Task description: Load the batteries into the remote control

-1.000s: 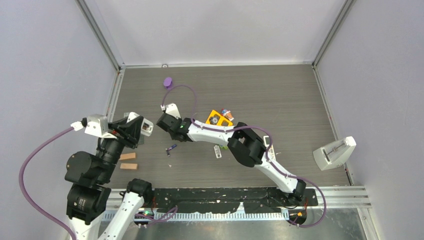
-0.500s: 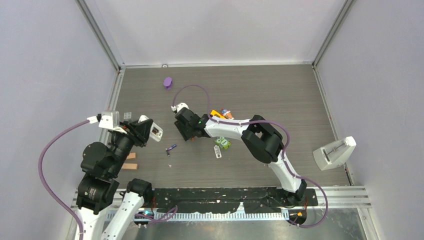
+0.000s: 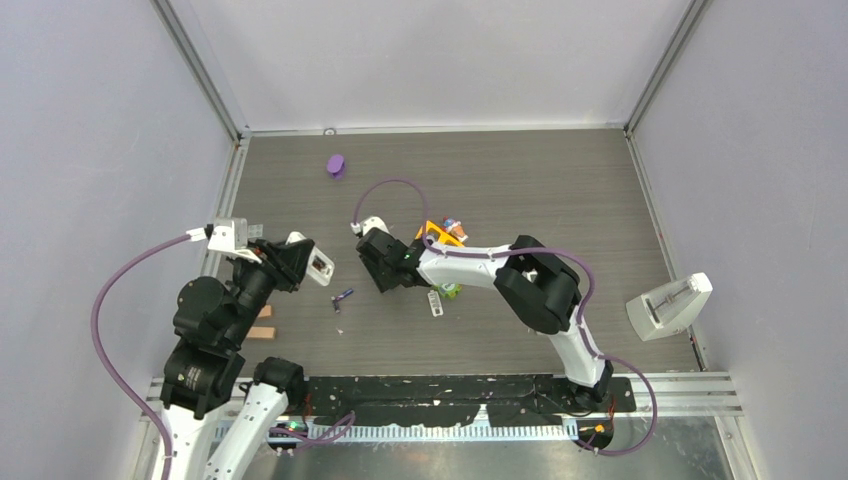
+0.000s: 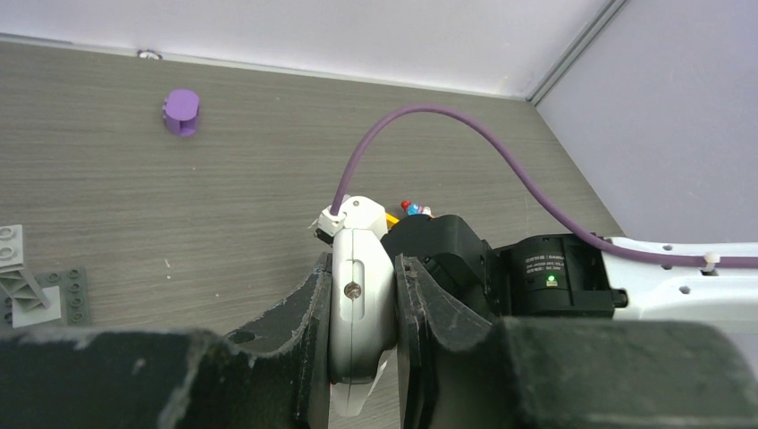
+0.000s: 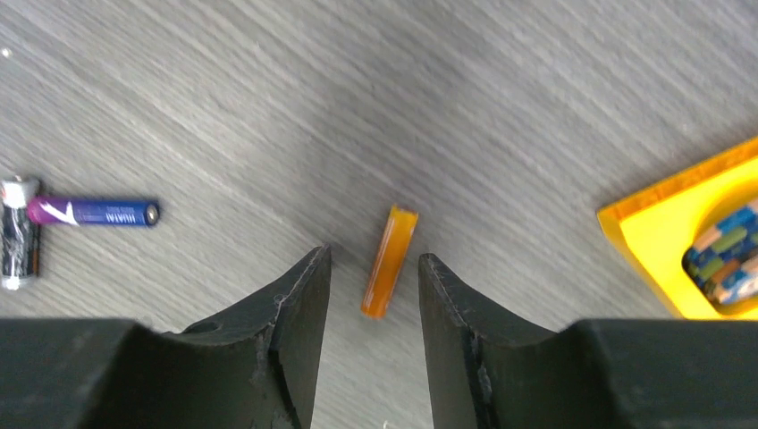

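Underneath all, grey wood-grain tabletop [image 3: 560, 190]. At its left side, left hand [image 4: 362, 268] closed tight on a white plastic remote control [image 4: 360, 313]: slim, rounded, one small screw showing on its face, tip aimed toward the right arm's black wrist [image 4: 447, 264], blocking most of the view beyond. Near the middle, right hand [image 5: 373, 257] low over the tabletop, jaws partway apart, gripping nothing. Off to one side, corner of a yellow plastic tray [image 5: 639, 237]. Lying flat between the fingertips, touching neither: small orange plastic piece [image 5: 391, 261], blurred. Well apart, purple battery [image 5: 98, 212] end-on against a dark battery [image 5: 18, 234].
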You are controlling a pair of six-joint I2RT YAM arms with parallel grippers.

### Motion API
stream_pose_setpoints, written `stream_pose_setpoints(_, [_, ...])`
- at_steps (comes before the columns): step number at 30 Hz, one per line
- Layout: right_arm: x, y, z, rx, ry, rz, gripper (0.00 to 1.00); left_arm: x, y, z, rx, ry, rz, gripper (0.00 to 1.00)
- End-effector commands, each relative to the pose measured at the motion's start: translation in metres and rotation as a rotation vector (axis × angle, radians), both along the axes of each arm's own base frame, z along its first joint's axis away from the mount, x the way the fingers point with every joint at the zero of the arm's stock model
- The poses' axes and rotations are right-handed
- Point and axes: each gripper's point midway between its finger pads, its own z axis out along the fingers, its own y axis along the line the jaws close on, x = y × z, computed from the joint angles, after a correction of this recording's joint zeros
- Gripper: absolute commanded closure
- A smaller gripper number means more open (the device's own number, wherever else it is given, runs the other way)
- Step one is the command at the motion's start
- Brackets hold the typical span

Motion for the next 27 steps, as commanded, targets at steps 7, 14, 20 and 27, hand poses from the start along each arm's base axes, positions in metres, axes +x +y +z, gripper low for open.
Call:
stream_pose_setpoints(7, [-0.019, -0.035, -0.039, -0.140, 0.059, -0.018, 0.70, 0.005, -0.005, 0.006, -0.037, -0.028, -0.013, 1.00])
stream_pose_setpoints(14, [-0.009, -0.037, -0.047, -0.171, 0.043, -0.068, 0.76, 0.007, -0.005, 0.001, -0.041, -0.008, -0.007, 1.00])
stream_pose_setpoints(20, [-0.007, -0.046, -0.038, -0.158, 0.015, -0.089, 0.95, 0.009, -0.007, -0.006, -0.049, 0.014, -0.012, 1.00])
stream_pose_setpoints(27, [-0.003, -0.072, 0.026, 0.030, -0.035, -0.117, 0.95, 0.017, -0.020, -0.023, -0.083, 0.073, -0.056, 1.00])
